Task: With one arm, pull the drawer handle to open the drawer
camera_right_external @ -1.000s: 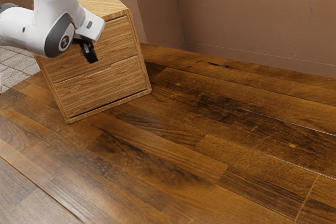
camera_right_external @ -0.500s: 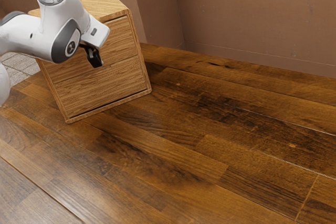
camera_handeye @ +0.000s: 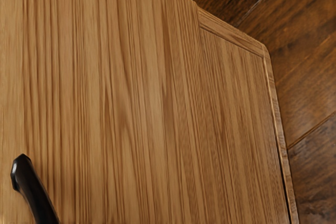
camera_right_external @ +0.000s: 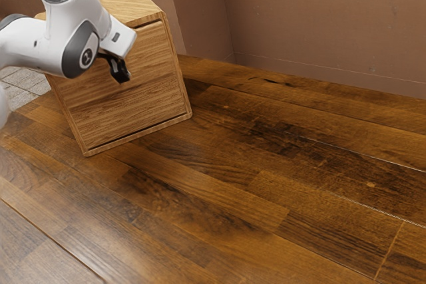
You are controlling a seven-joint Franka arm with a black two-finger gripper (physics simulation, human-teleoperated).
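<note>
Gripper (camera_right_external: 119, 71) at upper drawer (camera_right_external: 150, 44), upper left of frame (grasp state cannot be told). Drawer at most slightly out; most of the pull is outstanding.

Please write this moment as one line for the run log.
black two-finger gripper: at front of upper drawer of light wooden two-drawer cabinet | grip: cannot tell | upper drawer: looks slightly out

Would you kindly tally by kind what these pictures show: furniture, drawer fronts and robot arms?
Wooden cabinet: 1
Drawer fronts: 2 (upper drawer, lower drawer)
Robot arm: 1
Total: 4
</note>
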